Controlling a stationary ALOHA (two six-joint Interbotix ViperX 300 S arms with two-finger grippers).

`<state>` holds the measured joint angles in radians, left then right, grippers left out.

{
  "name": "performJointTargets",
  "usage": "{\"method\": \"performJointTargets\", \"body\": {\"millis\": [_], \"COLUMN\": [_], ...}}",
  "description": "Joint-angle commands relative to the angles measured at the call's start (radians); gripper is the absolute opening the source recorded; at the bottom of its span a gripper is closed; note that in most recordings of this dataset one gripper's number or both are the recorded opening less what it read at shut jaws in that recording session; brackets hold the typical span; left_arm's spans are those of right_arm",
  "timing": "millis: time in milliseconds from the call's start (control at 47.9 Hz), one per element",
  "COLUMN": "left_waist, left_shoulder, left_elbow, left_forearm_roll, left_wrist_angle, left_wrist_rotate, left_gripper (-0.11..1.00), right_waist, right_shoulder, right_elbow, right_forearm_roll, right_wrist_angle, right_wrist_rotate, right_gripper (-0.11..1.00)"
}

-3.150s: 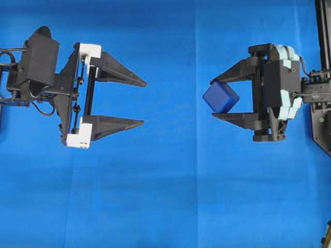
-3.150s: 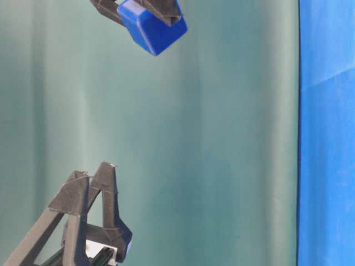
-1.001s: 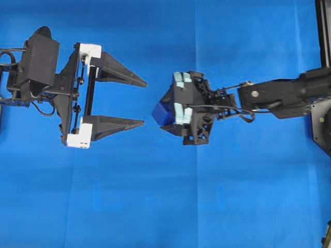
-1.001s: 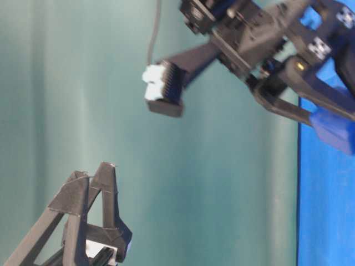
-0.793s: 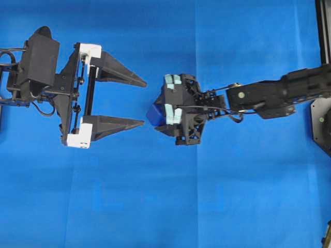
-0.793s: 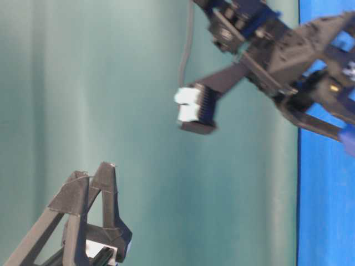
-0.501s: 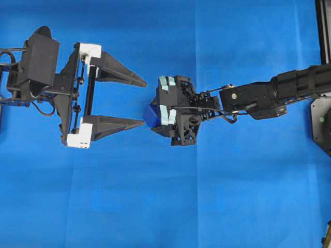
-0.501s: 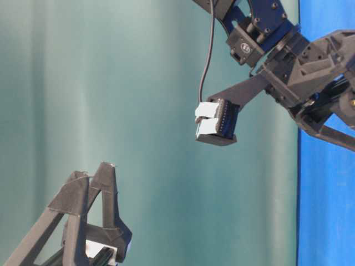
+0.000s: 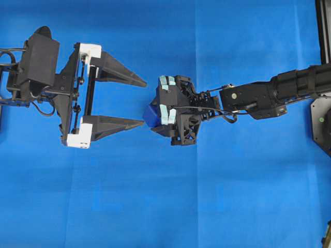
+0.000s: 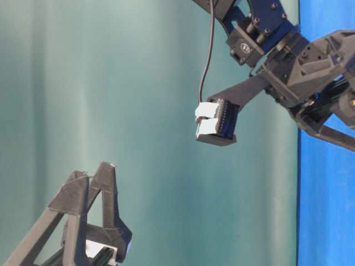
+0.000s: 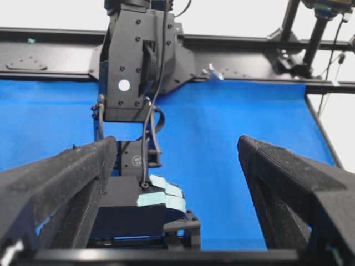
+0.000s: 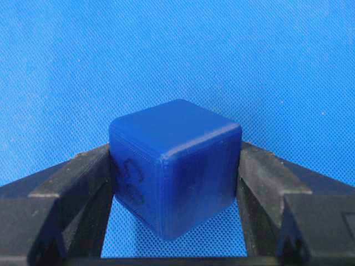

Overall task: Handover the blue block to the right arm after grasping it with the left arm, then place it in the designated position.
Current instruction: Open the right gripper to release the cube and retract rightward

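The blue block [image 9: 150,115] is gripped between the two black fingers of my right gripper [image 12: 176,151], with one corner toward the camera [image 12: 175,166]. The right gripper [image 9: 154,117], with pale teal wrist pieces, points down near the middle of the blue cloth [image 9: 207,196], and the cloth weave shows close behind the block. My left gripper [image 9: 145,102], with white finger-base blocks, is open and empty. Its lower fingertip [image 9: 140,123] is just left of the block. In the left wrist view the right wrist [image 11: 161,199] sits by the left finger [image 11: 66,183]. The block is out of the table-level view.
A black frame rail [image 9: 323,31] and a mount run along the right edge. The right arm [image 9: 269,95] stretches across the cloth from the right. In the table-level view a green backdrop [image 10: 138,111] stands behind the arms [image 10: 277,55].
The right gripper carried the block leftward from the right side, tipped downward and lowered toward the cloth beside the left fingertips. It has held still for the last half second. The left gripper has not moved.
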<state>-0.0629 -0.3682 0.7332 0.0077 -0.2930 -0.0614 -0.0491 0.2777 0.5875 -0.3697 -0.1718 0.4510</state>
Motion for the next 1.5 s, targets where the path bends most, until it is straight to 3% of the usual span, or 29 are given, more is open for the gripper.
{"method": "performJointTargets", "body": {"millis": [0,271,313,417,459,626,897,1481], "left_waist": [-0.003,-0.003,-0.003,-0.003,-0.003,-0.003,-0.003,-0.003], "left_shoulder": [-0.006,-0.008,-0.008,-0.008,-0.006,-0.008,-0.009,-0.008], "left_elbow": [-0.025,-0.025,-0.026,-0.025,-0.025,-0.025,-0.025,-0.026], "left_forearm_roll": [-0.002,0.000,0.000,0.000,0.000,0.000,0.000,0.000], "left_wrist_angle": [-0.005,-0.005,-0.005,-0.005,-0.005,-0.005,-0.005,-0.005], "left_wrist_rotate": [0.000,0.000,0.000,0.000,0.000,0.002,0.005,0.008], "left_gripper": [0.93,0.93,0.93,0.93,0.93,0.93,0.93,0.93], "right_waist": [-0.003,-0.003,-0.003,-0.003,-0.003,-0.003,0.005,0.044], "right_shoulder": [-0.015,-0.017,-0.017,-0.017,-0.017,-0.025,-0.149,-0.601], "right_elbow": [-0.006,-0.006,-0.006,-0.011,-0.011,-0.009,0.006,0.021], "right_forearm_roll": [0.006,0.017,0.020,0.031,0.032,0.034,0.034,0.031], "right_wrist_angle": [-0.003,0.000,0.000,0.000,0.000,0.005,0.064,0.436], "right_wrist_rotate": [0.003,0.011,0.011,0.011,0.011,0.011,0.011,0.008], "right_gripper": [0.46,0.47,0.55,0.85,0.89,0.79,0.80,0.80]}}
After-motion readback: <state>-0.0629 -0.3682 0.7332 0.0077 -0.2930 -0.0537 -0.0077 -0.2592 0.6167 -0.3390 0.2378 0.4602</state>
